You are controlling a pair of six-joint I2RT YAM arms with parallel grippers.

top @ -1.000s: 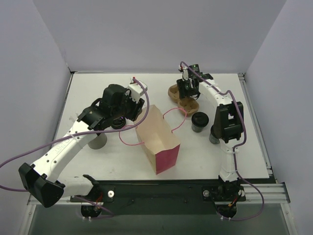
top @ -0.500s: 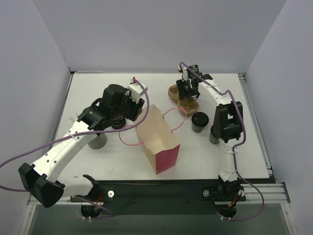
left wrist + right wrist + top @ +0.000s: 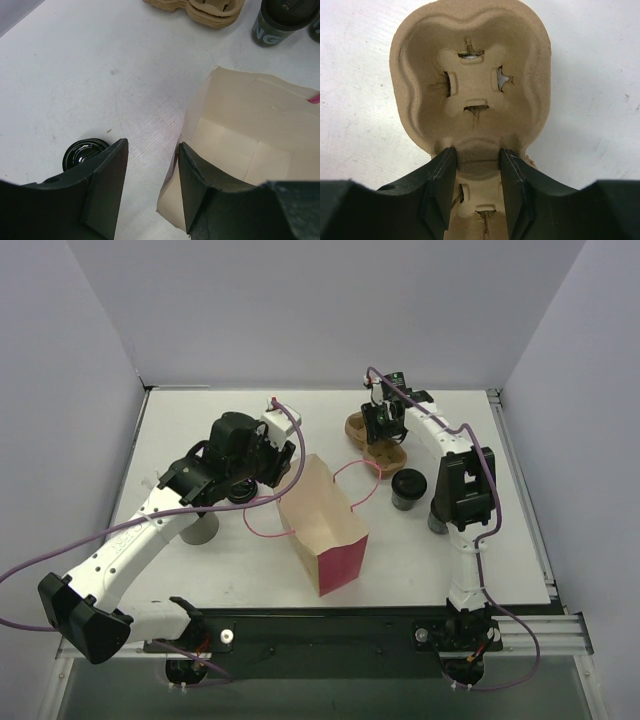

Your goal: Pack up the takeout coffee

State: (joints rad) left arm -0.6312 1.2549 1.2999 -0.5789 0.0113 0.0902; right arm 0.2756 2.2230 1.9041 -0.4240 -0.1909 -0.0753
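Top view: the takeout coffee (image 3: 407,490), a small greyish cup with a black lid, stands upright on the white worktop (image 3: 320,410). It is just to the near right of a brown cardboard cup carrier (image 3: 392,453). The right hand (image 3: 381,435) is down on that carrier, so the coffee is near it but apart. The left hand (image 3: 262,468) hovers well away from the cup. An open paper bag (image 3: 325,530) stands between them.

Left wrist view: the left hand (image 3: 152,150) is open and empty. Bare worktop (image 3: 75,65) and the rim of the paper bag (image 3: 250,130) show between its fingers. The takeout coffee (image 3: 275,32) stands far off at the upper right, beyond the bag. A glossy black round object (image 3: 85,152) lies just beside the hand.

Right wrist view: the right hand (image 3: 476,155) clasps the narrow ridge between two wells of the cup carrier (image 3: 470,75), one finger against each side.
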